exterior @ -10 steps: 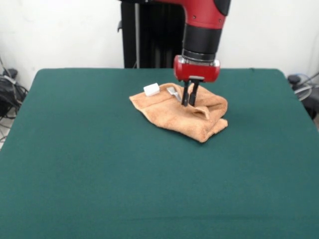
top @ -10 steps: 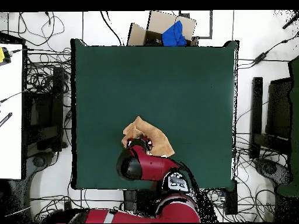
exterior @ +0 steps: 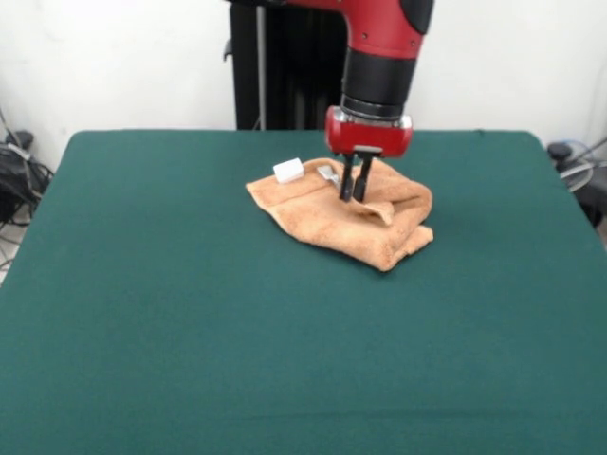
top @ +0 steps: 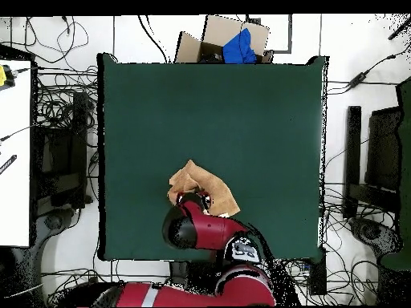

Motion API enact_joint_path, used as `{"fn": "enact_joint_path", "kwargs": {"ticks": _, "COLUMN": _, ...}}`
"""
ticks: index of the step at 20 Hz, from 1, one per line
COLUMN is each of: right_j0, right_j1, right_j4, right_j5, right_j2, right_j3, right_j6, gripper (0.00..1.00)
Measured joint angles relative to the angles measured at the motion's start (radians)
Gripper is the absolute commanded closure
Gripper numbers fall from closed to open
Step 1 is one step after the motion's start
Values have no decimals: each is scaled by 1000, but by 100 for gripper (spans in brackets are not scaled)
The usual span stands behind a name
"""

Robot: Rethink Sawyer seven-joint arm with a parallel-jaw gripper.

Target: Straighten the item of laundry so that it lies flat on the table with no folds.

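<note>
Crumpled peach-orange terry towel (exterior: 346, 216) bunched toward twelve o'clock on the dark green felt table (exterior: 190, 332), small white tag (exterior: 288, 171) at its ten o'clock corner. Black two-fingered gripper (exterior: 353, 190) down on the cloth, prongs nearly together, apparently pinching a fold. Risk: dragging several layers at once, deepening creases. White wall, tangled cables around.

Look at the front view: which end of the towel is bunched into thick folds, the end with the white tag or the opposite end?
The opposite end of the towel, away from the white tag, is doubled over in thick folds; the tag end lies flatter.
</note>
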Motion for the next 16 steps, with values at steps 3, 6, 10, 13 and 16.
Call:
{"fn": "enact_joint_path", "kwargs": {"ticks": 3, "right_j0": 0, "right_j1": -23, "right_j4": 0, "right_j5": 0, "right_j2": -9, "right_j3": 6, "right_j6": 0, "gripper": 100}}
{"fn": "enact_joint_path", "kwargs": {"ticks": 6, "right_j0": 0, "right_j1": -55, "right_j4": 0, "right_j5": 0, "right_j2": -10, "right_j3": 15, "right_j6": 0, "gripper": 100}}
{"fn": "enact_joint_path", "kwargs": {"ticks": 10, "right_j0": 0, "right_j1": -88, "right_j4": 0, "right_j5": 1, "right_j2": -10, "right_j3": 22, "right_j6": 0, "gripper": 100}}
{"fn": "enact_joint_path", "kwargs": {"ticks": 13, "right_j0": -2, "right_j1": -108, "right_j4": -1, "right_j5": 1, "right_j2": -10, "right_j3": 26, "right_j6": 0, "gripper": 100}}
{"fn": "enact_joint_path", "kwargs": {"ticks": 16, "right_j0": -8, "right_j1": -134, "right_j4": -8, "right_j5": 2, "right_j2": -10, "right_j3": 37, "right_j6": 0, "gripper": 100}}
